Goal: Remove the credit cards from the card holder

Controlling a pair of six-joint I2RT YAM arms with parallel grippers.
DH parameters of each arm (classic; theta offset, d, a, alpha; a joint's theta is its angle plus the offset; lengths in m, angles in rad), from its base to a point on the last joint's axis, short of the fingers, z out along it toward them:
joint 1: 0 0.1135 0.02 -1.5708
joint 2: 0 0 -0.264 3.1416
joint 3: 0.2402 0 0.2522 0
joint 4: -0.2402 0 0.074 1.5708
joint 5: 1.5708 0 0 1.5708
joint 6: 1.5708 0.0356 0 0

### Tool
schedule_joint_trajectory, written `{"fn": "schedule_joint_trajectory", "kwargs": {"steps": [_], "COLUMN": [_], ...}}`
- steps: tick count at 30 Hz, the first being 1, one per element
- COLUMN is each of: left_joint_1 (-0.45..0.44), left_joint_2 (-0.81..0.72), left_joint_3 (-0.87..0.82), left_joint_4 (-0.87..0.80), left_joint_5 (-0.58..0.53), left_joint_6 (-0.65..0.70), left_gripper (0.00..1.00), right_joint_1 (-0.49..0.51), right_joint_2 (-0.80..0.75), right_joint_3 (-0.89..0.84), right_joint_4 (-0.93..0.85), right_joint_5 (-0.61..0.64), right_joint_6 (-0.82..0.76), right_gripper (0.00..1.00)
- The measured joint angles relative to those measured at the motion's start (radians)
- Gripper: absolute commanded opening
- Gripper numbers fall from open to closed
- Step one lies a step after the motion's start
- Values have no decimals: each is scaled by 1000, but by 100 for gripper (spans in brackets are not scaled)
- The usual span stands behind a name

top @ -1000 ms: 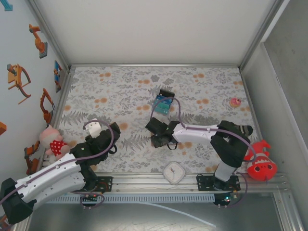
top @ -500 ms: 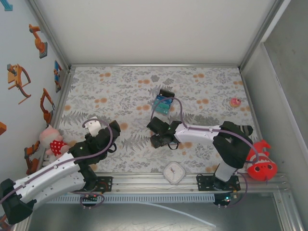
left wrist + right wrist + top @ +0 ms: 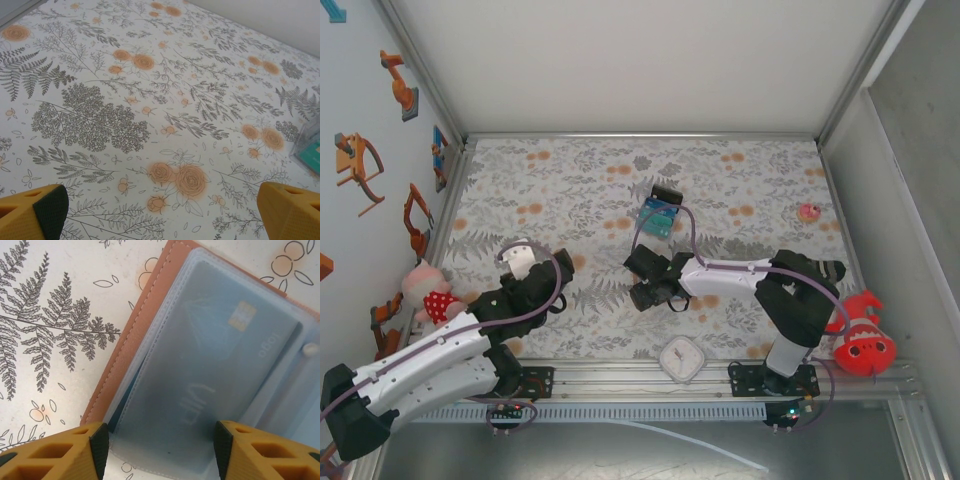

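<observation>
The card holder [image 3: 131, 335] lies open under my right gripper [image 3: 157, 440], showing its terracotta edge and pale clear sleeves. A light blue credit card [image 3: 215, 360] with a gold chip sits inside the top sleeve. My right gripper is open, and the sleeve's near end lies between its fingers [image 3: 99, 442]. In the top view the right gripper [image 3: 642, 282] is at mid-table. A teal credit card [image 3: 658, 218] and a black one [image 3: 667, 193] lie just beyond it. My left gripper [image 3: 558, 268] hangs open over bare cloth, and its wrist view [image 3: 160, 220] catches the teal card [image 3: 310, 147] at the right edge.
A white square rounded object [image 3: 681, 358] lies at the near edge. A red plush fish [image 3: 860, 345] sits by the right arm's base and a pink doll [image 3: 430, 292] at the left wall. A small pink item [image 3: 809, 212] is at the far right.
The right gripper's jaws have spread wider over the card holder and it has shifted slightly. The left arm has edged a little forward.
</observation>
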Motion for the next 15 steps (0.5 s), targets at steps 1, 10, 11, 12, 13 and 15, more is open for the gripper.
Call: {"fn": "schedule_joint_trajectory", "kwargs": {"steps": [1,10,11,12,13,15], "left_joint_1": [0,0,0,0,0,0], "left_joint_2": [1,8,11,16,20,33], "left_joint_3": [1,19,22,27,31,45], "left_joint_4": [2,13,18,20,23,28], "left_joint_5": [1,11,13,18,21,33], "left_joint_6": [2,31,37,42,48,64], "left_gripper": [97,97,97,97,97,97], "right_joint_1": [0,0,-2,-4,-6,-11], "right_joint_2": [0,-5,-9,-13,-17,-29], "right_joint_3": [-1,-9,-11,-14,-17,-26], "right_joint_4": [2,20,21,21,22,21], "right_joint_5": [3,23,24,26,27,34], "right_joint_6": [-1,-15,-17,-18,-20,-21], "right_gripper": [52,31,30,27,27,27]}}
